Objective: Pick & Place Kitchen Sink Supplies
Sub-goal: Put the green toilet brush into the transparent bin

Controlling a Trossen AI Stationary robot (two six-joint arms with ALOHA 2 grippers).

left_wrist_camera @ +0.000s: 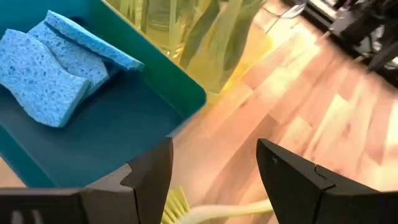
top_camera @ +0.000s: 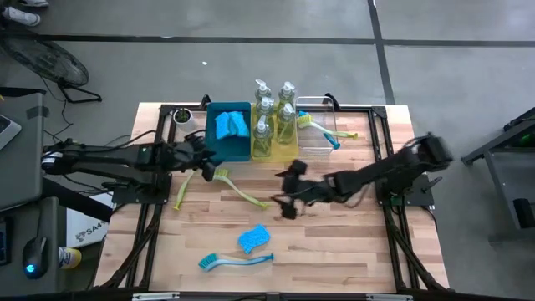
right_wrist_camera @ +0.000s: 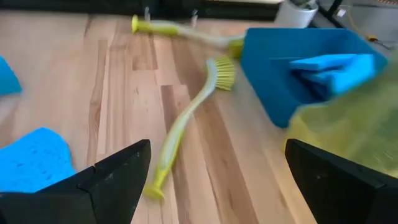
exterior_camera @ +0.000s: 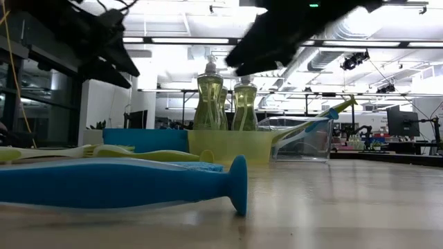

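**Commentator 1:** Hovering over the middle of the table [top_camera: 351, 251], the right gripper [top_camera: 284, 205] has its fingers spread wide with nothing between them, and a yellow-green brush [right_wrist_camera: 186, 118] lies on the wood straight ahead in its wrist view. That looks like its target.

**Commentator 2:** Agreed, the brush lies clear of the bins, so there's room for the fingers to straddle the handle. And the left gripper [top_camera: 203, 163]?

**Commentator 1:** Moving just beside the teal bin [left_wrist_camera: 124, 124], partly open and empty. A second yellow-green brush [top_camera: 194, 180] sits right under it; bristles show between its fingers in the wrist view. I'd judge it's lining up on that one.

**Commentator 2:** The sorting logic shows. Three blue sponges [left_wrist_camera: 56, 68] already rest in the teal bin, the soap bottles [top_camera: 274, 117] stand upright together in the yellow tray [exterior_camera: 235, 146], and the clear bin [top_camera: 318, 138] holds brushes propped on its rim, handles sticking out because they're longer than the box.

**Commentator 1:** So each type gets its own container. Still loose: a blue sponge [top_camera: 253, 238] and a blue brush [top_camera: 234, 261] near the front edge, well apart from both arms.

**Commentator 2:** Those wait, I'd guess. One caution: the two arms are working near each other, so crossing paths toward the clear bin could get tight.
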